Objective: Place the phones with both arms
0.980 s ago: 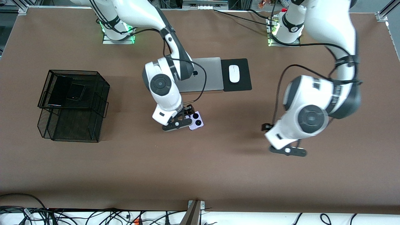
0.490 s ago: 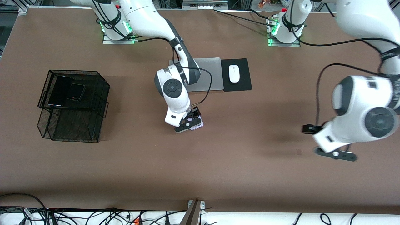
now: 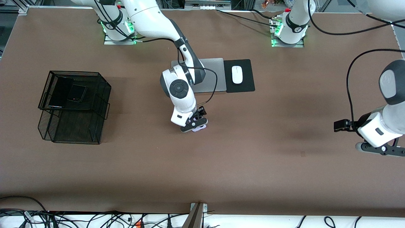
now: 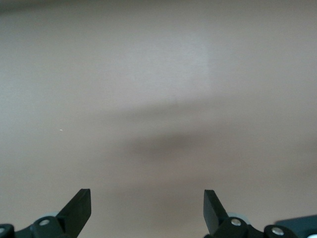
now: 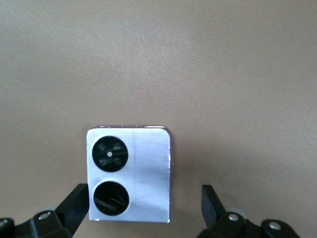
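Note:
The small lavender-white phone [image 5: 130, 171] with two black circles lies flat on the brown table near its middle. My right gripper [image 5: 144, 197] hangs open just over it, one finger at the phone's edge and the other apart from it. In the front view the right gripper [image 3: 194, 124] hides all but a sliver of this phone [image 3: 200, 128]. A long thin black phone [image 3: 59, 91] and a small squarish black phone [image 3: 77, 93] rest in the top tier of the black wire basket [image 3: 102, 95]. My left gripper [image 3: 377, 148] is open and empty over bare table at the left arm's end [image 4: 147, 198].
A silver laptop [image 3: 212, 73] lies farther from the front camera than the lavender phone, partly under the right arm. Beside it a white mouse [image 3: 237, 74] sits on a black pad [image 3: 246, 86]. The basket stands at the right arm's end.
The left arm has swung away toward its own end of the table. The right gripper has shifted over the lavender phone, which now shows far less in the front view.

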Available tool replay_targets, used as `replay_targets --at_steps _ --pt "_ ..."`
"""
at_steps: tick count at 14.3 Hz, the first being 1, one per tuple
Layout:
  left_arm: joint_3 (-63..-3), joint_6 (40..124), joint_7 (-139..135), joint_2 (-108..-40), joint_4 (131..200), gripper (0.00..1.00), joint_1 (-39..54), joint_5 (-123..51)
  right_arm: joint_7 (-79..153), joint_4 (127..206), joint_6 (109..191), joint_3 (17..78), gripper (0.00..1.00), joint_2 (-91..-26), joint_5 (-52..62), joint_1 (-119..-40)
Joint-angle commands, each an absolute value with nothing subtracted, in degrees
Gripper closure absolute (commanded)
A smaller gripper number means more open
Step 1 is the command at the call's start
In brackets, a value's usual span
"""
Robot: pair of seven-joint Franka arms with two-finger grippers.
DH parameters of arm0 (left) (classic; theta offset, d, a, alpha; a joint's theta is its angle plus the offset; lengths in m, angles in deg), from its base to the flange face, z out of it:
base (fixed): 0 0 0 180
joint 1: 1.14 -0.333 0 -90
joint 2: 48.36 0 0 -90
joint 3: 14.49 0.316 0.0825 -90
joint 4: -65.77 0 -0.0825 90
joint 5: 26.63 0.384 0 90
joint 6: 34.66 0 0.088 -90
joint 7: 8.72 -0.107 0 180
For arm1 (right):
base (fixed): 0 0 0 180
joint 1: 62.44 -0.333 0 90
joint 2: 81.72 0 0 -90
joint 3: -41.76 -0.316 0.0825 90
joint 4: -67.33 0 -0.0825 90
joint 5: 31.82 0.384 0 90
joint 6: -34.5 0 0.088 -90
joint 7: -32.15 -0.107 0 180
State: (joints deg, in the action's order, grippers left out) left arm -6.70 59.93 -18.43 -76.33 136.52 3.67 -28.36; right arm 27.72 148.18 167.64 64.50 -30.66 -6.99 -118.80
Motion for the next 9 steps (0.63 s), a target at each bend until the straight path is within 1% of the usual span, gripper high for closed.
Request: replay_targets --at_steps 1,3,9 --pt "-7.28 61.66 -18.30 -69.38 143.80 0.00 3.79 -29.79 26.61 147.14 170.63 64.08 0.00 -28.81 -5.98 -118.60" --pt "-7.28 61.58 -17.60 -66.39 145.21 0.00 4.22 -29.53 25.91 147.14 171.95 62.85 0.00 -28.64 -5.98 -118.60" --pt "-9.04 61.32 -14.08 -56.73 152.06 0.00 4.93 -29.00 24.59 147.05 172.84 62.76 0.00 -28.20 -6.07 -118.60"
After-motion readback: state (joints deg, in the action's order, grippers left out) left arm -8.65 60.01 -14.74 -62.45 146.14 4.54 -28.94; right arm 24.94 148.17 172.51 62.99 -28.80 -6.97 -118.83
